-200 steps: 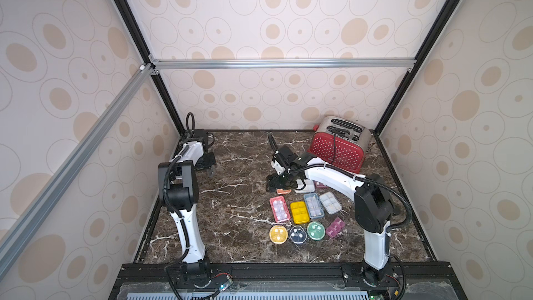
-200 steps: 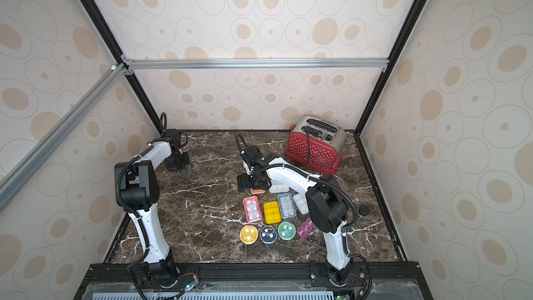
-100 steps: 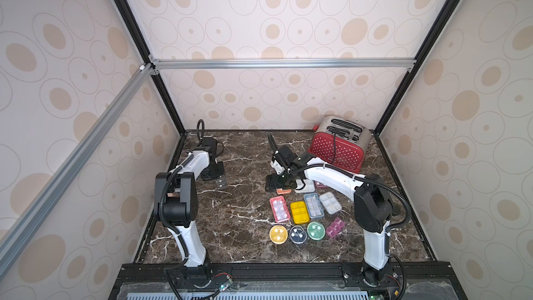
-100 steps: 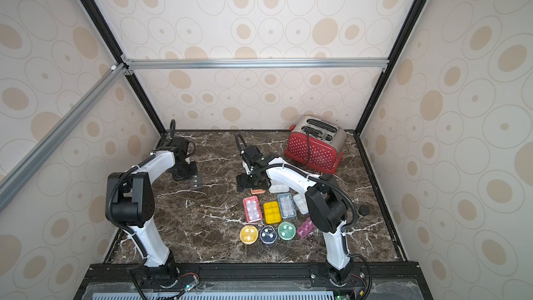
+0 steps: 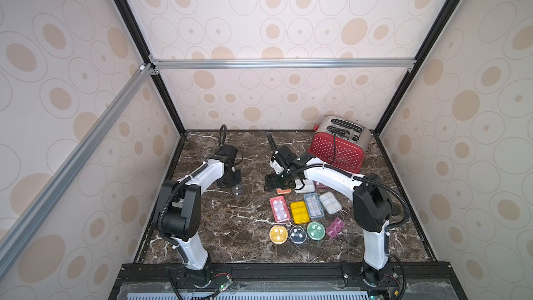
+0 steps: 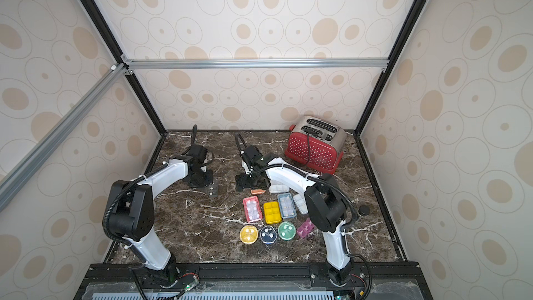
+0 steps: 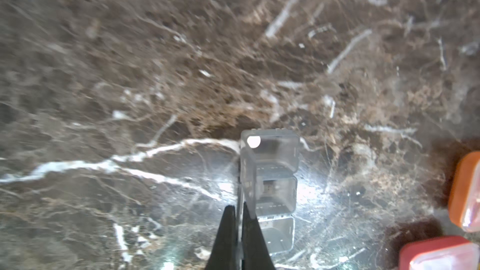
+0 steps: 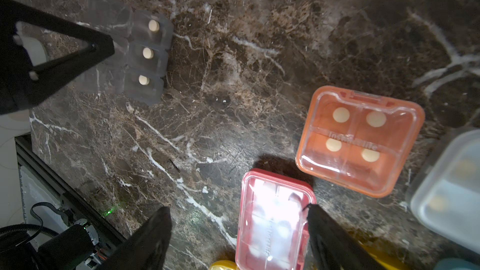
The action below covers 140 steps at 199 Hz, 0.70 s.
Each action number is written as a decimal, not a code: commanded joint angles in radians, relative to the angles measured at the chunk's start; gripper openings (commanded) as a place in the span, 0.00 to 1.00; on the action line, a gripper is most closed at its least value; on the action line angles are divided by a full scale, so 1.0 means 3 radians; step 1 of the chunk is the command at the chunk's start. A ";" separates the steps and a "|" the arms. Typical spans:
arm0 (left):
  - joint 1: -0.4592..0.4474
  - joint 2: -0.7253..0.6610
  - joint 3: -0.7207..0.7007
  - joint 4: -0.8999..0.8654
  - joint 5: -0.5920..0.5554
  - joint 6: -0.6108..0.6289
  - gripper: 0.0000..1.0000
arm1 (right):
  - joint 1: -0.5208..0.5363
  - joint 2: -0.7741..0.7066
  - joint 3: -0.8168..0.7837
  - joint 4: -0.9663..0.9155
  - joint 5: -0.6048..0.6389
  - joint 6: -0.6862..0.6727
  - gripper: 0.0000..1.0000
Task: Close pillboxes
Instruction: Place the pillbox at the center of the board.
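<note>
Listing a marble table (image 5: 225, 226) with pillboxes and two arms. Clear pillbox (image 7: 275, 177): three compartments, one pill in each, lying apart from the others, on the left arm's side, lid raised. Left gripper (image 7: 239, 224): jaws pinched together on that lid's edge. Right gripper (image 8: 241, 229): jaws spread wide, nothing held, hanging above the red pillbox (image 8: 275, 219), with the orange pillbox (image 8: 361, 141) just beside, lid down. Row by the right arm, in both top views: red, yellow pillbox (image 5: 299, 212), blue pillbox (image 5: 313, 204), grey pillbox (image 5: 330, 202). Nearer row: round yellow pillbox (image 5: 278, 233), navy pillbox (image 5: 298, 234), green pillbox (image 5: 315, 230), purple pillbox (image 5: 336, 227). Toaster (image 5: 337, 148): back right corner.
</note>
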 commanded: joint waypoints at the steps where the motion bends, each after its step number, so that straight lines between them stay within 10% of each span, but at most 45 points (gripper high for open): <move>1: -0.0093 -0.0147 -0.0061 0.0035 0.0022 -0.0153 0.06 | 0.0019 0.0058 -0.0064 0.0036 -0.0044 0.0041 0.84; 77: -0.0234 -0.0255 -0.0327 0.0329 0.0068 -0.0421 0.08 | 0.0232 0.0209 -0.0114 0.0621 -0.0431 0.0374 0.83; 140: -0.0243 -0.0263 -0.0352 0.0417 0.0255 -0.0487 0.29 | 0.0349 0.0406 -0.0066 0.0878 -0.0638 0.0578 0.98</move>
